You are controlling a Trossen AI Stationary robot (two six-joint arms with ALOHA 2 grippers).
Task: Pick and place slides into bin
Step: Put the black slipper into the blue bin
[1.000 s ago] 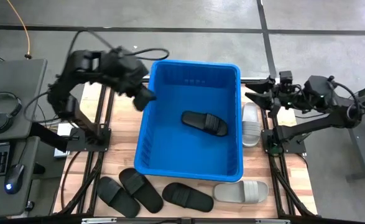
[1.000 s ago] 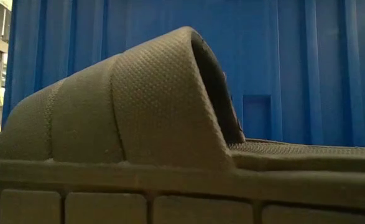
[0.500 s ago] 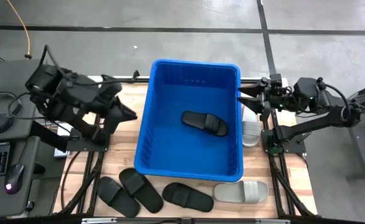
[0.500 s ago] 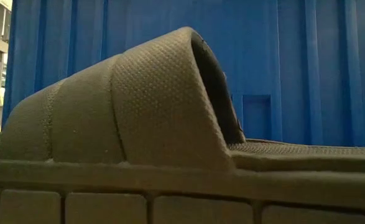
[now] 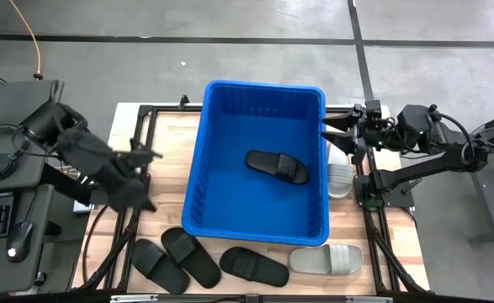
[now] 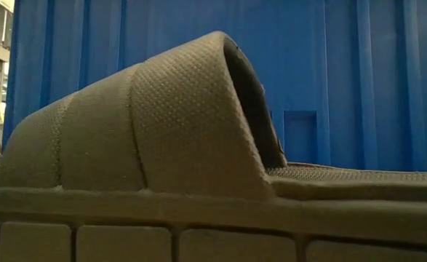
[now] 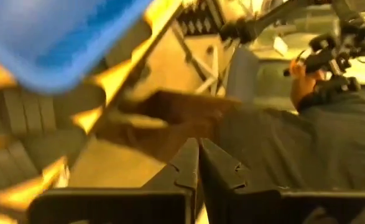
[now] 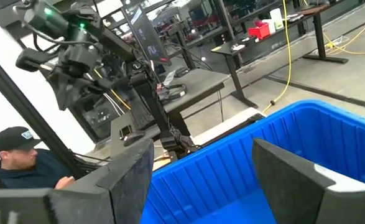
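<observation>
Left gripper swung down from bin's left wall toward black slides on surface, fingers together. One black slide inside bin. Right gripper unmoved at right rim, fingers apart.

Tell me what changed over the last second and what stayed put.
The left gripper swung away from the bin's left rim, out over the table's left side and toward the near edge, fingers shut and empty. The right gripper moved slightly inward to the bin's right rim, open. The black slide in the bin and the slides outside it, including the grey slide under the right gripper, did not move.
</observation>
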